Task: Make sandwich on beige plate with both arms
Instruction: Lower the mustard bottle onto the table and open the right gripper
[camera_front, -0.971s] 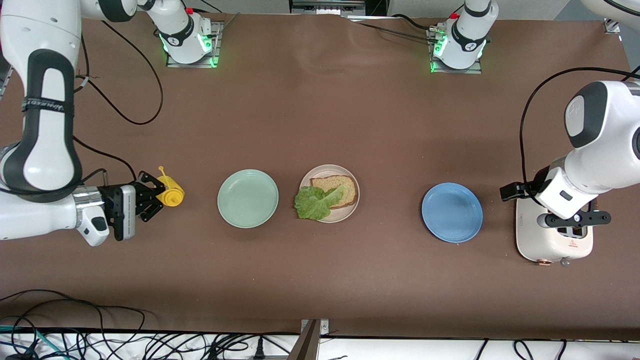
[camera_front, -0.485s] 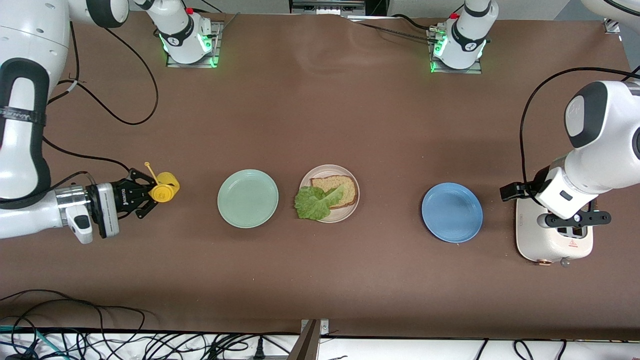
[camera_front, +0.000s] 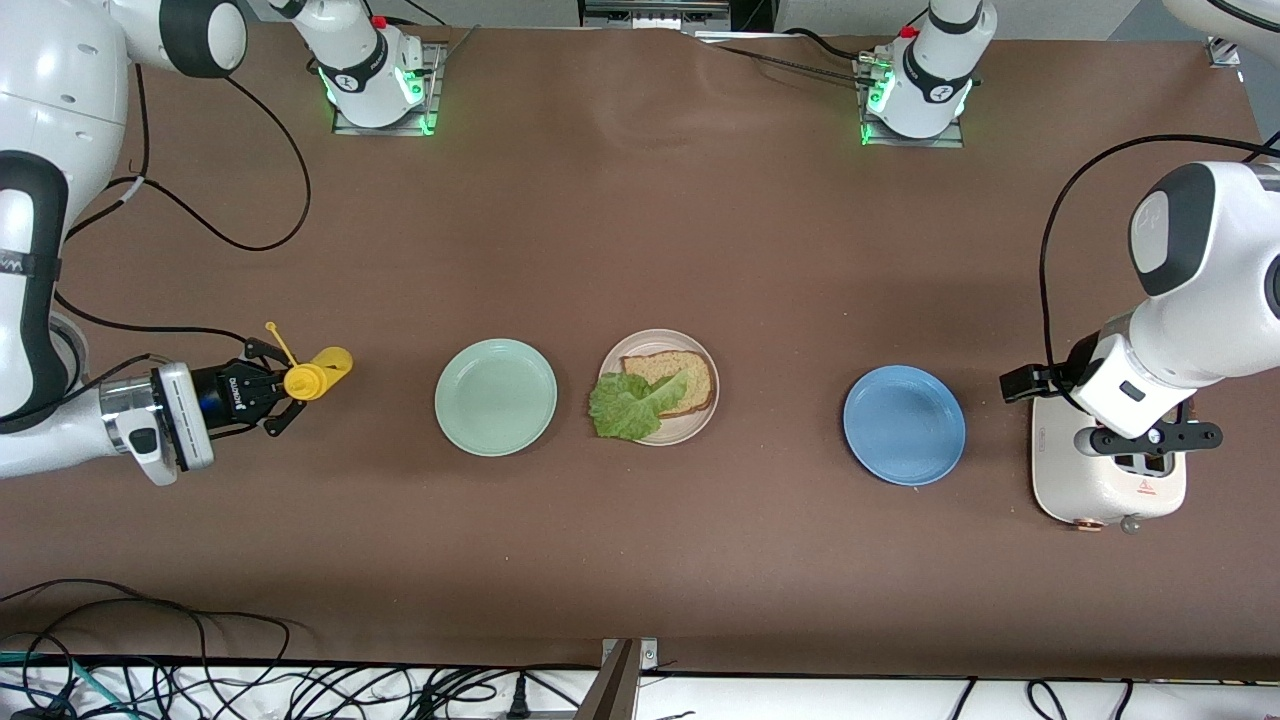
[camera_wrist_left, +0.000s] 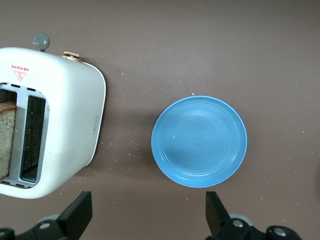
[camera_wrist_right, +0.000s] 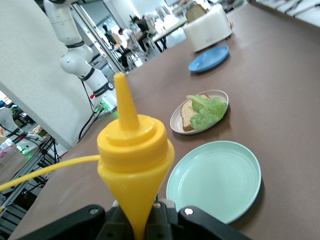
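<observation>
1. Brown table (camera_front: 640, 250) carries three plates in a row, and the beige plate (camera_front: 700, 420) in the middle holds one bread slice (camera_front: 675, 375) under lettuce (camera_front: 625, 405).
2. Our right gripper (camera_front: 270, 388), clamped on the yellow sauce bottle (camera_front: 312, 375), has drawn back toward its own end and tipped the bottle sideways; we judge setting it down comes next.
3. Our left gripper (camera_wrist_left: 145, 220) waits wide open and empty over the toaster (camera_front: 1105, 490), second slice (camera_wrist_left: 6, 137) in its slot.

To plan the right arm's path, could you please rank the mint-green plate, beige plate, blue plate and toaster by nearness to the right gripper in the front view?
1. Mint-green plate, beside the right gripper.
2. Beige plate, mid-table.
3. Blue plate, toward the left arm's end.
4. Toaster, under the left gripper.
</observation>
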